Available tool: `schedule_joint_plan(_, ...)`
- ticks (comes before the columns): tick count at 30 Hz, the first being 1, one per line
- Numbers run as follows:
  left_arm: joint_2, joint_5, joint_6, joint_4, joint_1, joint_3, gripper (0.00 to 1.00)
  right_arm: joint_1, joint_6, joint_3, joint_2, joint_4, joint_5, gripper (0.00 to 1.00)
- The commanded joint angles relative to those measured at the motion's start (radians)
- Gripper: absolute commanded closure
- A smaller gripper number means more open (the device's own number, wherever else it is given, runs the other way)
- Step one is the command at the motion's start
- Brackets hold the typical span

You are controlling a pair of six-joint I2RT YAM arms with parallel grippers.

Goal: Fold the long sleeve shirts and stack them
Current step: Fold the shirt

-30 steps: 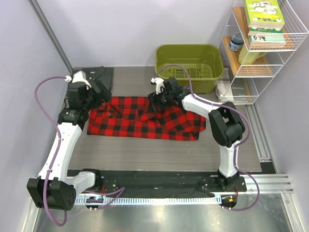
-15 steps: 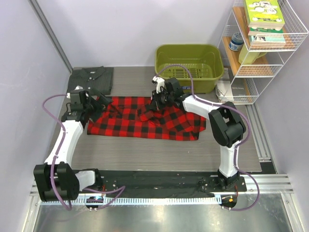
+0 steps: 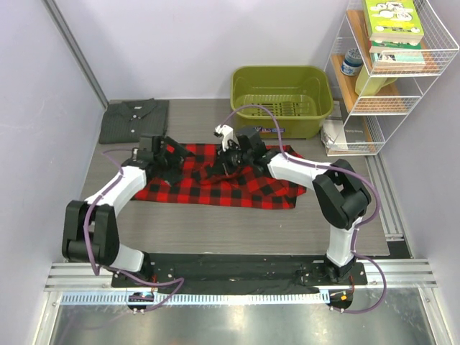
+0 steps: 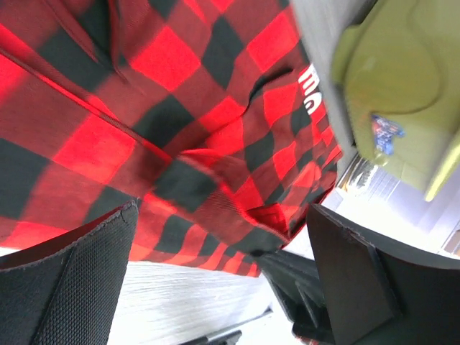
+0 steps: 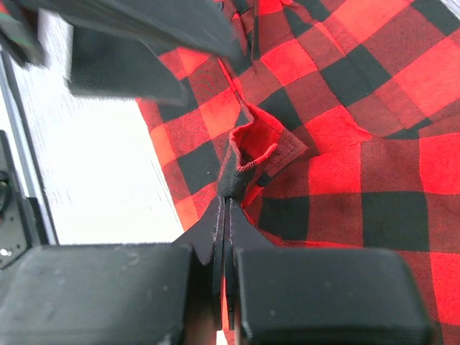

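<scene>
Grey table: rumpled red-and-black plaid shirt, folded charcoal shirt beyond.

Green basin sits beside a wire shelf.

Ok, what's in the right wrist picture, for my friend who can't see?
The right gripper is pinched shut on a small fold of the red-and-black plaid shirt. The shirt fills most of the picture, with pale table at left.

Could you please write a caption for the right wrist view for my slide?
Right pincer shut on a raised fold of the plaid shirt.
</scene>
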State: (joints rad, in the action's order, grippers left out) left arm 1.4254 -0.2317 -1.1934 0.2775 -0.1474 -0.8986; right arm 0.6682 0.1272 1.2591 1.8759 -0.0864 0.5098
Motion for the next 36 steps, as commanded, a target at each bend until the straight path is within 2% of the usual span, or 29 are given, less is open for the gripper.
schedule_joint_plan(1,0.056,0.025,-0.123,-0.098,-0.075,-0.026,0.01,0.027,-0.078,-0.016,-0.061,-0.053,-0.042,0.99)
schedule_joint_plan(7,0.153,0.020,-0.190,-0.078,-0.122,-0.052,0.14,0.057,-0.119,-0.038,-0.083,-0.067,-0.089,0.99)
schedule_joint_plan(10,0.171,0.011,-0.198,-0.078,-0.127,-0.057,0.28,0.062,-0.123,-0.049,-0.092,-0.067,-0.102,0.99)
schedule_joint_plan(14,0.182,-0.001,-0.199,-0.086,-0.132,-0.066,0.52,0.067,-0.152,-0.089,-0.129,-0.104,-0.096,0.99)
schedule_joint_plan(15,0.184,-0.009,-0.199,-0.099,-0.135,-0.066,0.54,0.068,-0.159,-0.089,-0.132,-0.105,-0.091,0.99)
schedule_joint_plan(19,0.168,-0.006,-0.195,-0.115,-0.150,-0.062,0.53,0.076,-0.193,-0.112,-0.158,-0.136,-0.083,0.99)
schedule_joint_plan(21,0.162,-0.006,-0.195,-0.116,-0.161,-0.056,0.39,0.088,-0.222,-0.119,-0.158,-0.145,-0.083,0.99)
schedule_joint_plan(23,0.158,-0.011,-0.193,-0.116,-0.172,-0.053,0.34,0.097,-0.245,-0.122,-0.159,-0.138,-0.093,0.99)
schedule_joint_plan(28,0.145,-0.014,-0.187,-0.118,-0.193,-0.040,0.37,0.111,-0.308,-0.132,-0.164,-0.125,-0.116,0.99)
schedule_joint_plan(31,0.135,-0.014,-0.183,-0.107,-0.201,-0.033,0.52,0.119,-0.346,-0.138,-0.172,-0.122,-0.128,0.99)
schedule_joint_plan(32,0.124,-0.011,-0.161,-0.112,-0.199,-0.034,0.66,0.119,-0.353,-0.139,-0.175,-0.116,-0.132,0.99)
schedule_joint_plan(33,0.118,-0.012,-0.147,-0.119,-0.199,-0.037,0.75,0.119,-0.354,-0.139,-0.179,-0.116,-0.137,0.99)
schedule_joint_plan(34,0.109,-0.014,-0.128,-0.124,-0.199,-0.045,0.95,0.119,-0.356,-0.141,-0.187,-0.116,-0.140,0.98)
schedule_joint_plan(35,0.101,-0.026,-0.086,-0.139,-0.199,-0.049,1.00,0.120,-0.357,-0.144,-0.193,-0.107,-0.142,0.97)
schedule_joint_plan(36,0.078,-0.027,-0.057,-0.143,-0.199,-0.057,1.00,0.120,-0.356,-0.145,-0.198,-0.105,-0.149,0.93)
